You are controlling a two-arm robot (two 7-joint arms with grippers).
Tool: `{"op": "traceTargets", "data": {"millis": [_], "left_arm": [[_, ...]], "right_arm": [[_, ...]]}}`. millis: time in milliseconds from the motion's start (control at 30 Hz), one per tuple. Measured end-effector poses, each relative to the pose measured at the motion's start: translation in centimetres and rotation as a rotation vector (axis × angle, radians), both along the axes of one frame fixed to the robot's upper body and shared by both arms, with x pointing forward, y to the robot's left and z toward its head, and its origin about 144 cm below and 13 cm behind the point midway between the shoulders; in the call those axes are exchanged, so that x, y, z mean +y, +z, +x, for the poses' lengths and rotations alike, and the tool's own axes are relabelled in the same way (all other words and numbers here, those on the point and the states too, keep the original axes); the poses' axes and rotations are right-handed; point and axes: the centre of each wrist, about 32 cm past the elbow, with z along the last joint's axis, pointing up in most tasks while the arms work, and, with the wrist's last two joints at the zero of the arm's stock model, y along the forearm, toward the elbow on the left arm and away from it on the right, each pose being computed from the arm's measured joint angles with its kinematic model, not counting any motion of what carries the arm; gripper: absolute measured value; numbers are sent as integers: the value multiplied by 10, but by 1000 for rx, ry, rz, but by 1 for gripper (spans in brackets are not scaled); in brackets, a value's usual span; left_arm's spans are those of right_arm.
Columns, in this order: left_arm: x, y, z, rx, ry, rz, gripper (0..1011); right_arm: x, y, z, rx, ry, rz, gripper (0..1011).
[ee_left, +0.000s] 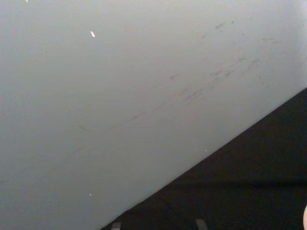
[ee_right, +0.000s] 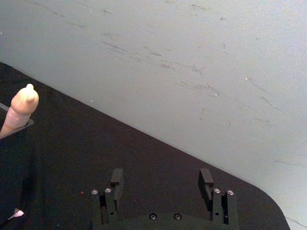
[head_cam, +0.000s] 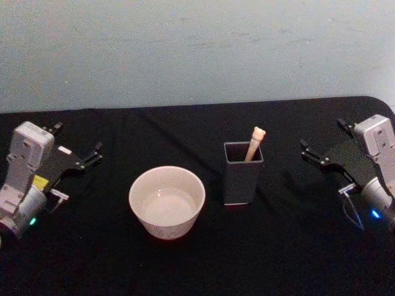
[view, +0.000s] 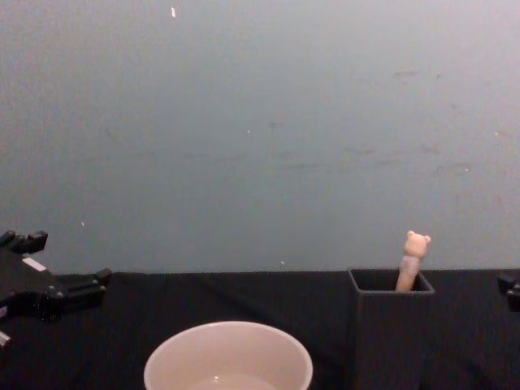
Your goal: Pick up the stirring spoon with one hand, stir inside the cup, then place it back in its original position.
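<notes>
Cream cup sits nearest in the head view, upright on the black surface, left of centre. Its interior shows pale wall and floor; whether it holds clear liquid cannot be told. Just beside it, apart, stands the dark grey square holder, upright. The stirring spoon stands inside the holder, leaning against its far right corner, bear head above the rim, bowl hidden. The left gripper rests at the left edge and the right gripper at the right edge, each well apart from both containers, jaws apart and holding nothing.

Chest view: the cup's rim is in the foreground. The holder stands to its right, the spoon's bear head showing over the back edge. The left gripper hangs at the left with jaws apart.

Left wrist view: black surface meets a pale wall.

Right wrist view: the right gripper has jaws spread over bare cloth. The spoon's head rises from the holder off to one side.
</notes>
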Motion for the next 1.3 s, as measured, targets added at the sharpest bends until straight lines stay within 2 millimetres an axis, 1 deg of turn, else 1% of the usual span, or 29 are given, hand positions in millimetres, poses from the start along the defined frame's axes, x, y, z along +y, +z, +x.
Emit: {"op": "traceTargets", "data": {"millis": [1000, 1167, 1300], "left_arm": [[0, 0, 0, 0, 0, 0, 1001], [0, 0, 0, 0, 0, 0, 1001], [0, 0, 0, 0, 0, 0, 1001]], "right_arm": [[-1, 1, 0, 1, 5, 6, 1000], [-1, 5, -4, 13, 33, 52, 1000], [-4, 13, -9, 47, 82, 141, 1000]]}}
